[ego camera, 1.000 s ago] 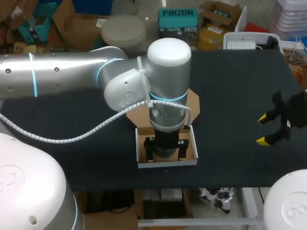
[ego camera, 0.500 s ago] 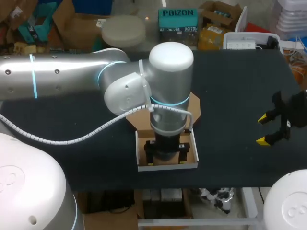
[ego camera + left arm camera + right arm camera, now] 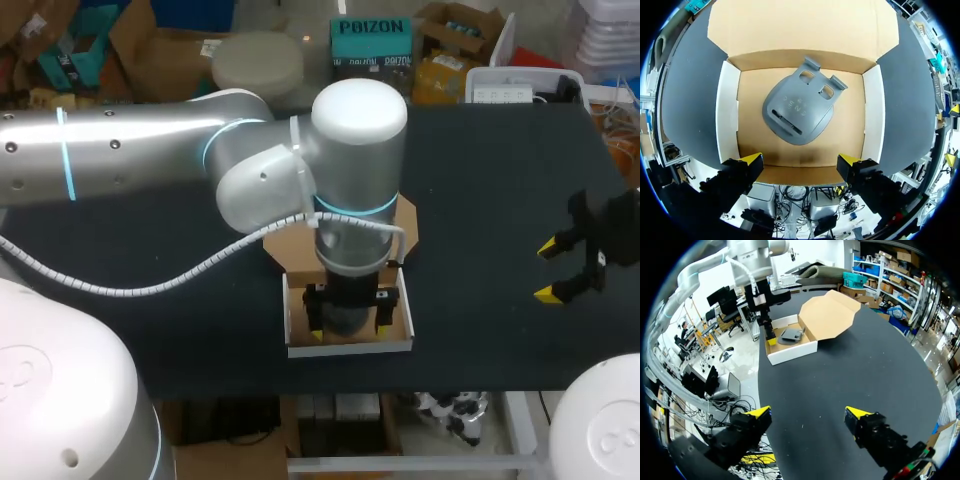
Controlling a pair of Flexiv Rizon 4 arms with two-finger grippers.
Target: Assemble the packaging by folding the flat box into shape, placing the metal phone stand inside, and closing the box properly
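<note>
An open cardboard box [image 3: 350, 343] with white walls stands near the table's front edge, its brown lid flap [image 3: 406, 215] lying flat behind it. In the left wrist view the grey metal phone stand [image 3: 797, 107] lies flat on the floor of the box [image 3: 727, 115], with the lid flap [image 3: 800, 25] spread beyond. My left gripper [image 3: 349, 318] hangs open just above the box, fingers apart over its front part, touching nothing [image 3: 800, 162]. My right gripper [image 3: 562, 270] hovers open and empty over the table's right side, far from the box [image 3: 790, 352].
A white bin [image 3: 520, 85] sits at the table's back right edge. Black tabletop [image 3: 480, 200] lies bare between the box and my right gripper [image 3: 807, 414]. My left arm [image 3: 150, 160] spans the left half of the table.
My left arm has shifted slightly to the right above the box, with its fingers still apart. The right arm has not moved.
</note>
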